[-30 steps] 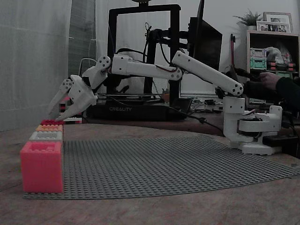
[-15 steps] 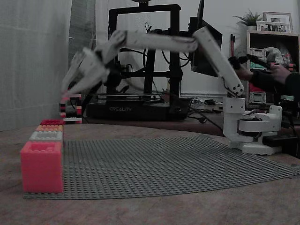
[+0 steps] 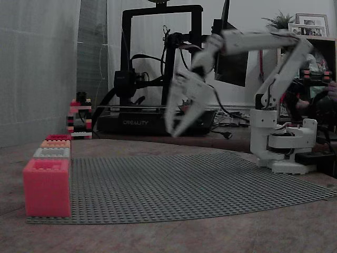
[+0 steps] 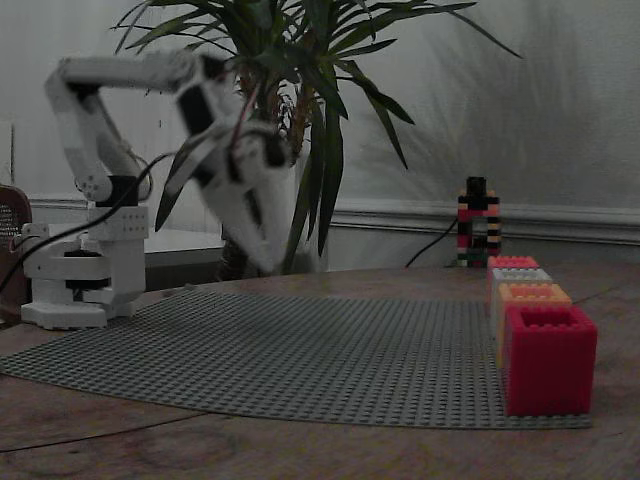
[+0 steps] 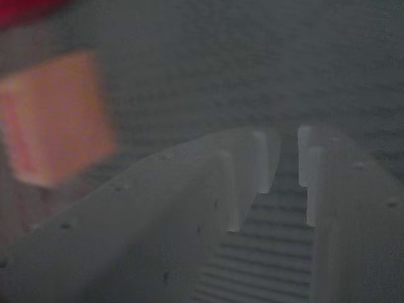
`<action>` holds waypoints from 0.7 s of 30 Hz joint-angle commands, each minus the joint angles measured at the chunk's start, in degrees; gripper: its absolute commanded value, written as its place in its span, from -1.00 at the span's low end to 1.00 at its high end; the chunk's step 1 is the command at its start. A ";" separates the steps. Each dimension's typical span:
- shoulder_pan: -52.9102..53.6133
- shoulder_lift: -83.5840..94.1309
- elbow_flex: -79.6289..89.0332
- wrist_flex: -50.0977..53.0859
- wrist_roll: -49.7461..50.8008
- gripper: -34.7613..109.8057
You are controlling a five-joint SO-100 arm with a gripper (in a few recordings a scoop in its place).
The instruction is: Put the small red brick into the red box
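Observation:
The red box (image 3: 58, 137) stands at the far end of a row of boxes on the left edge of the grey baseplate (image 3: 184, 184); in the other fixed view the red box (image 4: 512, 262) is at the right. The small red brick is hidden or out of view. My gripper (image 3: 175, 130) hangs blurred in mid-air over the plate's back middle, far from the row. The gripper (image 4: 252, 245) points down. In the wrist view the gripper (image 5: 288, 158) is open by a narrow gap, and only the studded plate shows between the fingers.
In the row, nearest the camera, stand a pinkish-coral box (image 3: 46, 187), a white box (image 3: 51, 153) and an orange box (image 3: 55, 143). A small brick tower (image 3: 79, 118) stands behind them. A 3D printer (image 3: 158, 68) sits behind the plate, and a potted plant (image 4: 300, 90) behind the arm.
The gripper rose from just above the red box at the left and swung right toward the arm's base. It now hangs over the plate's back middle.

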 commanded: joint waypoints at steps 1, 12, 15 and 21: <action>-3.96 14.50 9.40 1.85 -0.09 -0.52; -6.94 46.76 26.72 14.33 2.29 -0.52; -7.38 48.78 26.89 16.61 3.43 -0.52; -8.44 52.73 27.42 18.81 6.06 -0.52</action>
